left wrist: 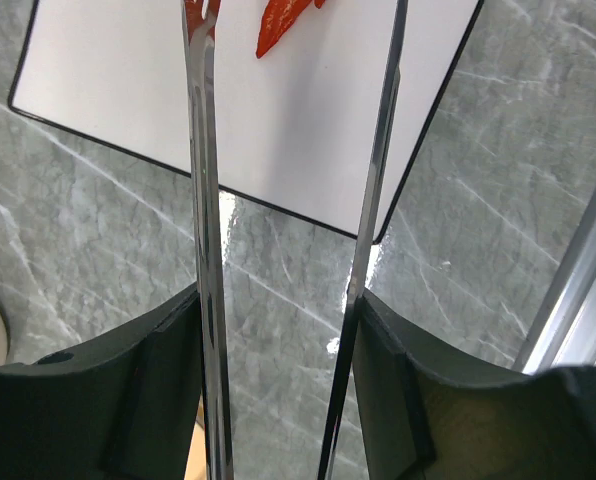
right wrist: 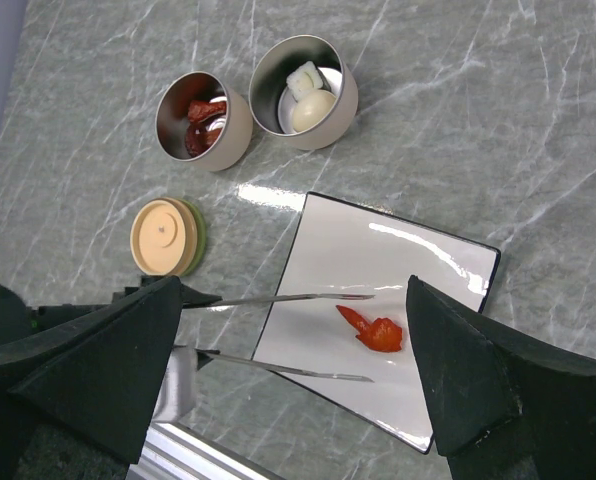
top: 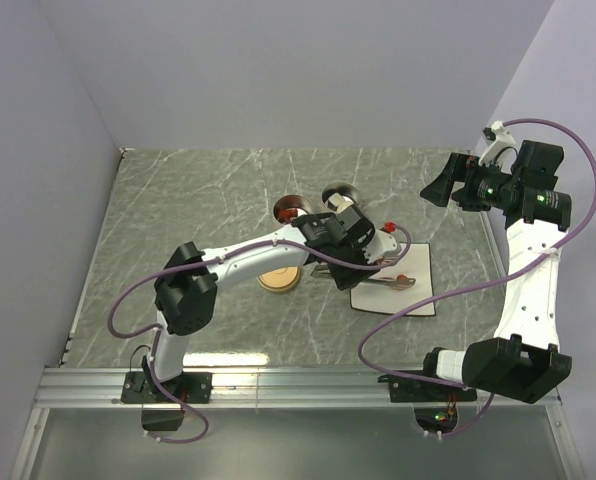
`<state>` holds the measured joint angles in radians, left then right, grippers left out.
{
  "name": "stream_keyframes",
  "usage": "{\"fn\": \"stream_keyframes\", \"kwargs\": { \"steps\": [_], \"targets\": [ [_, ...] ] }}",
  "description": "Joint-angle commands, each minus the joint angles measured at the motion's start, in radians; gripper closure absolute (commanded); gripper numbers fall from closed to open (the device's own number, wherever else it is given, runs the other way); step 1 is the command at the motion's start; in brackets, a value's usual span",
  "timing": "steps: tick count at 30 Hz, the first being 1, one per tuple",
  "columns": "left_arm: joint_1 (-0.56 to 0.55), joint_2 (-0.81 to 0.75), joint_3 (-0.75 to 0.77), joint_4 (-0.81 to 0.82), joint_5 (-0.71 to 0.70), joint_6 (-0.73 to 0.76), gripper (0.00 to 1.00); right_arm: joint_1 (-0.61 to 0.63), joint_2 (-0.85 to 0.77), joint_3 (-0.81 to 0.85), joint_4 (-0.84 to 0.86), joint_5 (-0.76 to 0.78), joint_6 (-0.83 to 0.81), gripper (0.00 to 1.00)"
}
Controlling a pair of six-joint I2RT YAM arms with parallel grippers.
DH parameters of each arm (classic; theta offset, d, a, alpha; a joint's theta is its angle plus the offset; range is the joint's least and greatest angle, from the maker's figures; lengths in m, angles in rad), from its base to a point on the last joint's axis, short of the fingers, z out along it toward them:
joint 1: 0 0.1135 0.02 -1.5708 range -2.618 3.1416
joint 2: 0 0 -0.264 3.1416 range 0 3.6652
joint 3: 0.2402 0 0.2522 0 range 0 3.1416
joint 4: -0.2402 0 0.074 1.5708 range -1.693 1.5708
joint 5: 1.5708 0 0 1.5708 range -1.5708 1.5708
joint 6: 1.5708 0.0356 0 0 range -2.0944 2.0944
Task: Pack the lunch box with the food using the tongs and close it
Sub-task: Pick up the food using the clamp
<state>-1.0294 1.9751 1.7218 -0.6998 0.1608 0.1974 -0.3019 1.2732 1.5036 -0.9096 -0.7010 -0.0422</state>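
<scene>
Lavender walls enclose a green marble desk [top: 178, 200]. A white plate [right wrist: 328, 250] lies right of the desk's middle, toward the near edge. The left pincer [left wrist: 278, 295] reaches over the plate's left edge and pinches the tongs [right wrist: 288, 298], with one tong arm pressed against the inner face of each finger [left wrist: 128, 400] and the arms spread apart. A red piece [right wrist: 373, 330] lies on the plate between the two tong tips; whether they touch it cannot be told. Two open tins stand side by side near the desk's middle. One tin [right wrist: 228, 135] holds red and brown pieces. The other tin [right wrist: 343, 100] holds an egg [right wrist: 310, 110] and a white piece [right wrist: 305, 77]. A tan lid [right wrist: 166, 236] lies flat nearer the near edge, apart from the tins. The right pincer [top: 440, 185] hangs high by the right edge, its jaws spread wide with nothing between them.
</scene>
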Motion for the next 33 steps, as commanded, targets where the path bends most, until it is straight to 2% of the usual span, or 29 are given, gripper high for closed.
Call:
{"fn": "stream_keyframes", "kwargs": {
  "steps": [1,8,20,33],
  "targets": [
    [-0.012,0.033,0.047,0.028,0.006,0.005,0.41,-0.008,-0.003,0.02,0.006,-0.015,-0.004,0.0],
    [-0.041,0.09,0.059,0.026,-0.067,0.007,0.4,-0.008,-0.003,0.012,0.009,-0.015,-0.004,0.0],
    [-0.066,0.119,0.094,0.011,-0.182,0.017,0.51,-0.009,-0.006,0.015,0.008,-0.014,-0.005,0.0],
    [-0.129,0.108,0.064,0.013,-0.274,0.062,0.5,-0.011,-0.009,0.015,0.003,-0.015,-0.01,0.0]
  ]
}}
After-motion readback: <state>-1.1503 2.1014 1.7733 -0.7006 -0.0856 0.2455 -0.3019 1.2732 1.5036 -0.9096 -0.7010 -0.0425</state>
